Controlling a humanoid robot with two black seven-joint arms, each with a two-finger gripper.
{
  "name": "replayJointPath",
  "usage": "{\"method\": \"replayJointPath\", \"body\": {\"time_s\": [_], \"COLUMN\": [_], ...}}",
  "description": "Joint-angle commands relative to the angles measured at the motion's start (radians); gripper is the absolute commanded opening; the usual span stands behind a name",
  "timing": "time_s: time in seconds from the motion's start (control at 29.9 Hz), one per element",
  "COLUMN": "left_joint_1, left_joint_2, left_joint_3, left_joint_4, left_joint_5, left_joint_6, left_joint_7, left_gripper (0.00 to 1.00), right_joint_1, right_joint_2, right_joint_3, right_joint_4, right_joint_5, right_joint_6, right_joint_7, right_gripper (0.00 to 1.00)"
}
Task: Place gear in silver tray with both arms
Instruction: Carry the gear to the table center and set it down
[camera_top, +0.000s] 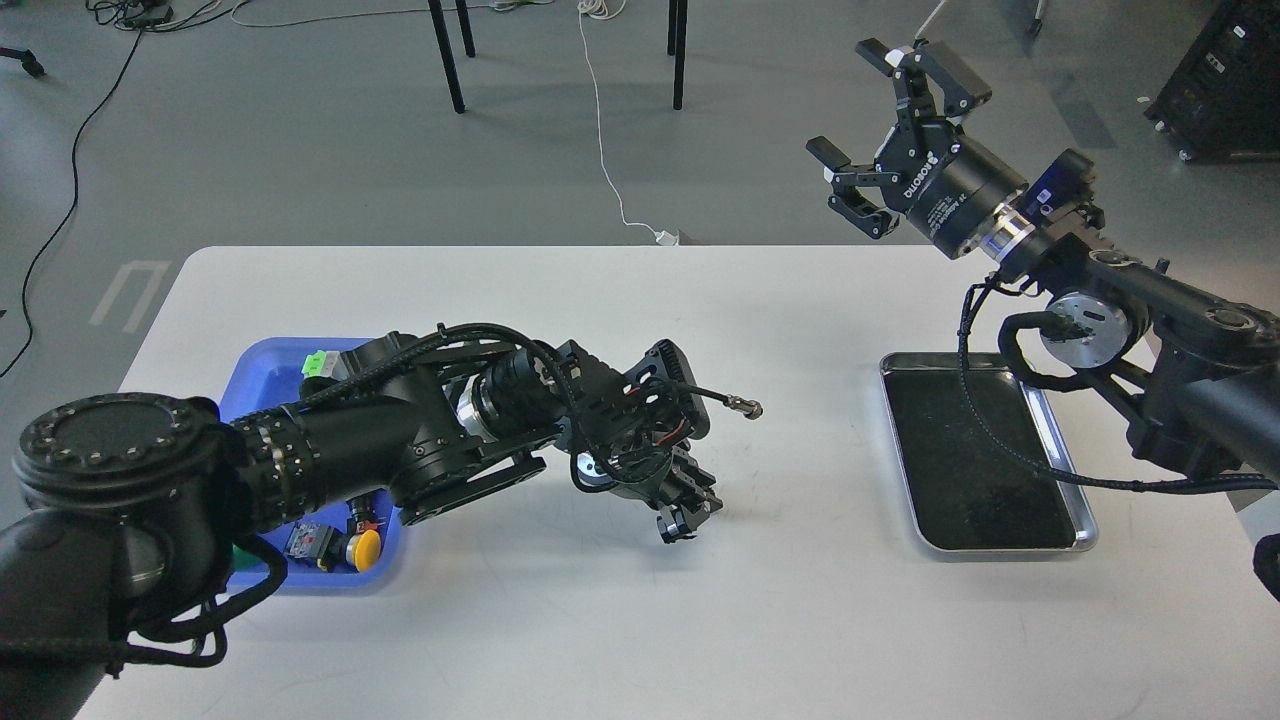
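Note:
The silver tray (1000, 500) lies at the right of the white table, and its dark bottom is bare. No gear can be made out. My left gripper (688, 518) hangs low over the table's middle, pointing down, well left of the tray. It is dark and small, so I cannot tell its fingers apart or whether it holds anything. My right gripper (850, 105) is open and empty, raised high beyond the table's far edge, up and left of the tray.
A blue plastic tray (265, 365) at the left holds several small parts, among them a yellow button (365, 548); my left arm covers most of it. A cable connector (745, 407) sticks out from my left wrist. Chair legs and cables are on the floor behind.

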Motion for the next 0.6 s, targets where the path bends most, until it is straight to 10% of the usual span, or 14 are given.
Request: {"method": "replayJointPath", "body": {"time_s": [0.0,0.1,0.23,0.57], "left_joint_1": [0.008,0.006,0.0,-0.049], "left_joint_2": [0.0,0.0,0.0,0.014], "left_joint_3": [0.0,-0.002,-0.009,-0.034], "left_joint_4": [0.004,0.004,0.002,-0.064], "left_joint_5": [0.0,0.0,0.0,0.0], "left_joint_6": [0.001,0.001,0.001,0.013], "left_joint_7": [0.0,0.0,0.0,0.0], "left_gripper": [0.17,0.32,0.82,0.94], "right_joint_1": [-0.002,-0.002,-0.002,-0.005], "right_joint_2": [-0.001,0.001,-0.002,-0.092], "right_joint_3": [0.0,0.0,0.0,0.0], "right_joint_4": [0.0,-0.001,-0.001,0.022], "right_joint_5": [0.0,0.0,0.0,0.002], "right_joint_6": [0.0,0.0,0.0,0.0], "right_joint_7": [0.0,0.0,0.0,0.0], "right_gripper": [0.99,0.99,0.99,0.99]}}
